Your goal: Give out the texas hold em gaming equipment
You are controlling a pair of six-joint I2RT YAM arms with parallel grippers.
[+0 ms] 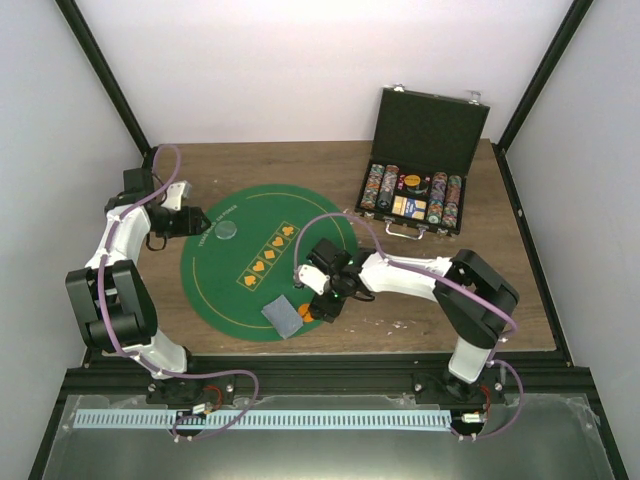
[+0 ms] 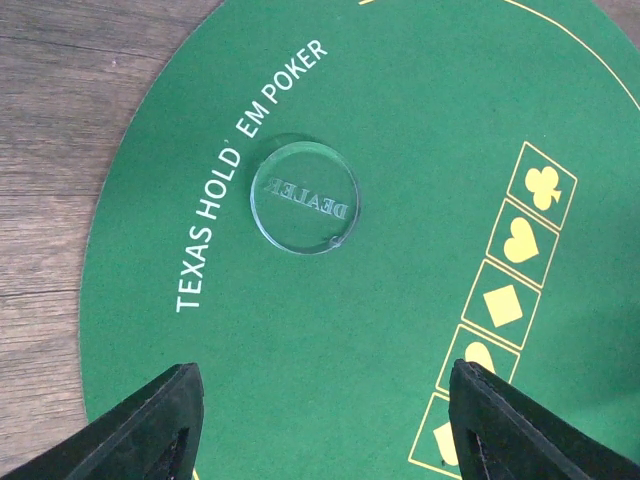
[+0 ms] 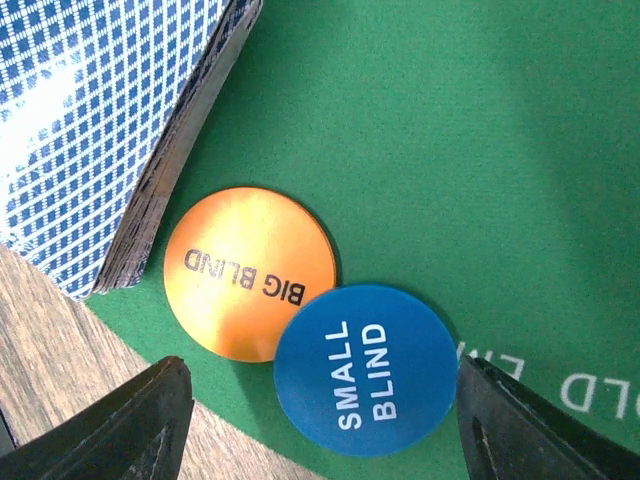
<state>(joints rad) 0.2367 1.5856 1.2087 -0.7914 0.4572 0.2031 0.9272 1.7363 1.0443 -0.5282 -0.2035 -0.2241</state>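
Note:
A stack of blue-diamond-backed playing cards (image 3: 90,120) lies at the near edge of the green mat (image 3: 450,150). Beside it sits an orange "BIG BLIND" disc (image 3: 240,265), and a blue "SMALL BLIND" disc (image 3: 365,370) overlaps its rim. My right gripper (image 3: 322,400) hovers open over the blue disc, one finger to each side and neither touching it. A clear "DEALER" disc (image 2: 303,194) rests on the mat's left part. My left gripper (image 2: 325,400) stands open just short of it, holding nothing. Striped poker chips (image 1: 378,185) fill rows in the case. From above, the cards (image 1: 283,316) lie left of my right gripper (image 1: 318,300).
The black case (image 1: 432,125) stands open at the back right of the wooden table (image 1: 500,300), its lid upright. The round mat (image 1: 225,290) covers the table's left half. My left gripper (image 1: 190,222) is at the mat's left rim. Black frame posts rise at both back corners.

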